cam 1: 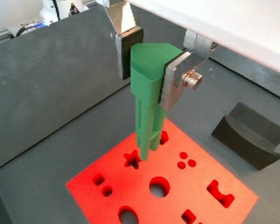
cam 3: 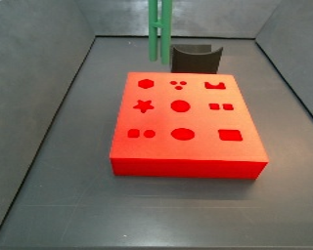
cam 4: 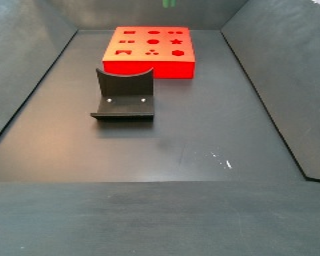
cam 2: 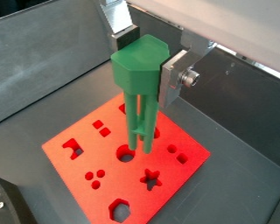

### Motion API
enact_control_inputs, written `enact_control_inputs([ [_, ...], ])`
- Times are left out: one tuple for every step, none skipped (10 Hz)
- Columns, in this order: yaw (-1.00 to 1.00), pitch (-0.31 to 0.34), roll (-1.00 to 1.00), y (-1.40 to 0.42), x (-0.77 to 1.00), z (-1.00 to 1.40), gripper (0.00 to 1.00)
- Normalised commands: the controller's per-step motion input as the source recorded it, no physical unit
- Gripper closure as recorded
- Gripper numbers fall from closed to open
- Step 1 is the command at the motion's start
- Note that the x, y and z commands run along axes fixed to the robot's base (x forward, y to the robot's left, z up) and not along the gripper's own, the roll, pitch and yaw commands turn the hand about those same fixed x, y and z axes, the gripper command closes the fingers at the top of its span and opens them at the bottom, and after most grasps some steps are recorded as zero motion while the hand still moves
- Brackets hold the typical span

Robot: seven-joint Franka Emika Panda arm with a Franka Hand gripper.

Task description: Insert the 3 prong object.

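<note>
One red block [cam 3: 186,127] lies on the table [cam 3: 67,137]. Above it, the tool [cam 2: 154,74] grips the green stick [cam 2: 139,96] upright. Risk: prongs off the three-hole group [cam 3: 180,84] would jam.

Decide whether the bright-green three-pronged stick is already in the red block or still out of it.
Out. The bright-green three-pronged stick hangs upright, clamped in the tool, its prong tips above the flat red block with shaped holes in a side view.
</note>
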Motion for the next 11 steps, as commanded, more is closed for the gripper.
enact_control_inputs([
  [-0.33,0.0,-0.04,0.15,0.38,-0.23,1.0],
  [-0.69,0.0,0.0,0.3,0.46,-0.32,1.0],
  [-0.74,0.0,0.0,0.24,0.49,-0.37,1.0],
  [-0.73,0.0,0.0,0.23,0.54,-0.33,1.0],
  [-0.72,0.0,0.0,0.26,0.54,-0.32,1.0],
  [-0.85,0.01,0.01,0.21,0.23,-0.34,1.0],
  [-0.84,0.026,0.03,0.2,0.21,-0.37,1.0],
  [-0.81,0.044,0.05,0.22,0.23,-0.35,1.0],
  [-0.69,0.079,0.08,0.28,0.29,-0.23,1.0],
  [-0.6,0.084,0.15,0.3,0.29,-0.07,1.0],
  [-0.56,0.081,0.07,0.37,0.41,0.0,1.0],
])
